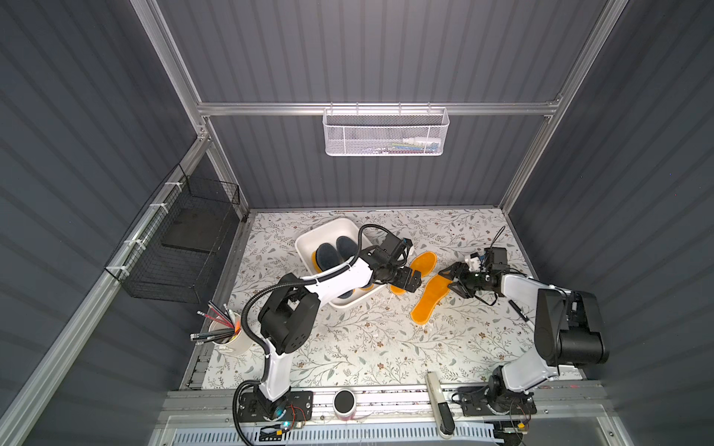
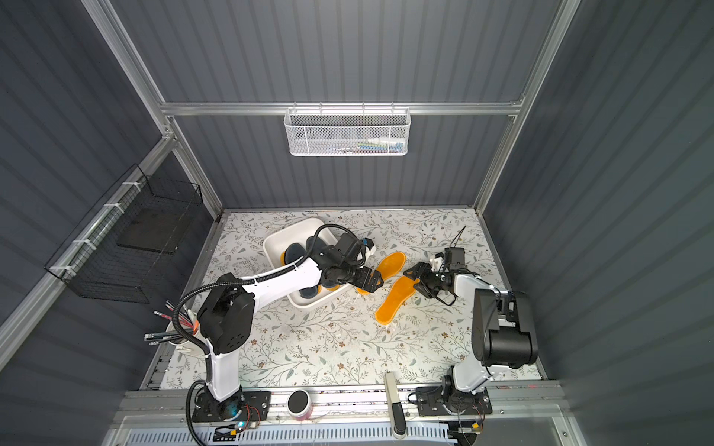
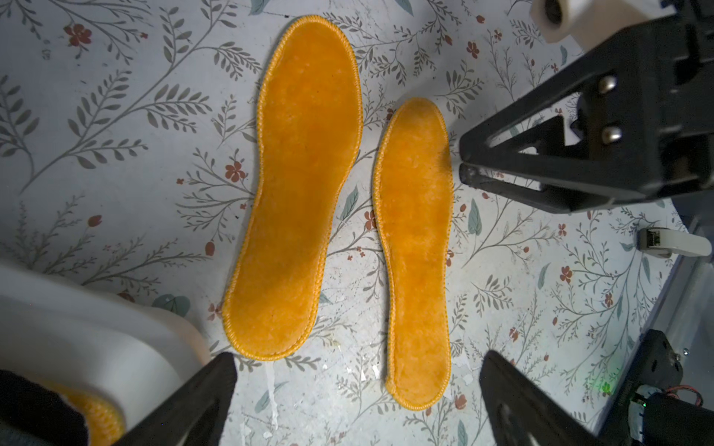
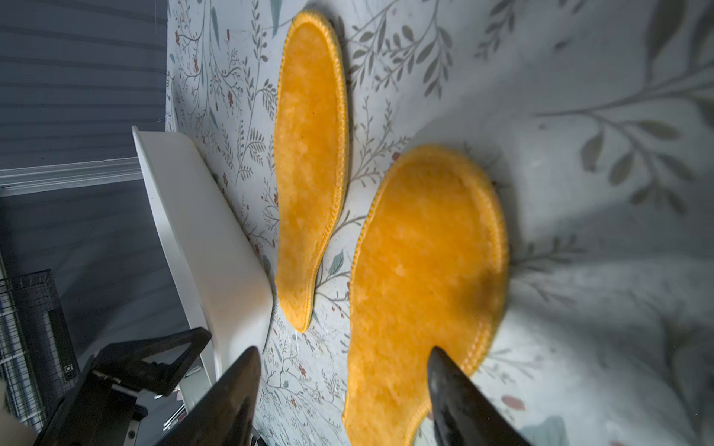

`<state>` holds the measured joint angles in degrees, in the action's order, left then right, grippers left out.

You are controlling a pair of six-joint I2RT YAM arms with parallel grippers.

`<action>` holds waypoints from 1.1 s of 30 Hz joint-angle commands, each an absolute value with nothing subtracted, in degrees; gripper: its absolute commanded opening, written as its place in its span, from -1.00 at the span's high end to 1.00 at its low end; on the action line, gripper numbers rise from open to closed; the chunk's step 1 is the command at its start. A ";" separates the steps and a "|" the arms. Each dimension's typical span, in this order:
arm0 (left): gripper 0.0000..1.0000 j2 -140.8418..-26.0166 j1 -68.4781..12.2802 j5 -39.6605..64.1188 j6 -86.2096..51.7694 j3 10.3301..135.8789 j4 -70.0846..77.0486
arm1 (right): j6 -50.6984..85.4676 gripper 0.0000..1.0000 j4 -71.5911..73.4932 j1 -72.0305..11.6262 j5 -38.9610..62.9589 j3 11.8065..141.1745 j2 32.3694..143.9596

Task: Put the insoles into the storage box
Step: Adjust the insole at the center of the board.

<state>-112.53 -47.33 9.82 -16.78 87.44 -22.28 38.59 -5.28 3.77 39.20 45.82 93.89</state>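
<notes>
Two orange-yellow insoles lie flat on the floral table, right of the white storage box (image 1: 309, 239) (image 2: 276, 235). The farther insole (image 1: 423, 264) (image 3: 305, 185) (image 4: 309, 154) has its heel beside the box. The nearer insole (image 1: 430, 299) (image 3: 417, 247) (image 4: 429, 251) lies alongside it. Inside the box, two fuzzy dark insoles (image 1: 328, 253) rest on an orange one (image 1: 315, 262). My left gripper (image 1: 413, 282) (image 3: 357, 370) hangs open over the heel ends, holding nothing. My right gripper (image 1: 450, 280) (image 4: 344, 359) is open low over the nearer insole's toe, one finger above the pad and one above the table.
A cup of pencils (image 1: 228, 336) stands at the table's left edge. A black wire basket (image 1: 174, 247) hangs on the left wall and a white mesh basket (image 1: 386, 131) on the back rail. A black-topped can (image 1: 344, 401) and a white tool (image 1: 438, 401) sit at the front rail.
</notes>
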 commanded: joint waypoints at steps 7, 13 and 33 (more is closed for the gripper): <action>-0.99 -111.77 -47.68 8.97 -17.62 86.51 -22.22 | 41.60 -0.36 -4.39 -2.64 35.60 44.79 99.22; -0.99 -110.01 -47.87 9.29 -19.68 83.60 -21.20 | 48.39 -0.37 2.24 -7.30 33.31 37.34 95.88; -0.59 -109.76 -54.40 4.66 -27.93 78.05 -21.90 | 49.76 -0.41 5.00 -5.71 34.21 25.67 68.27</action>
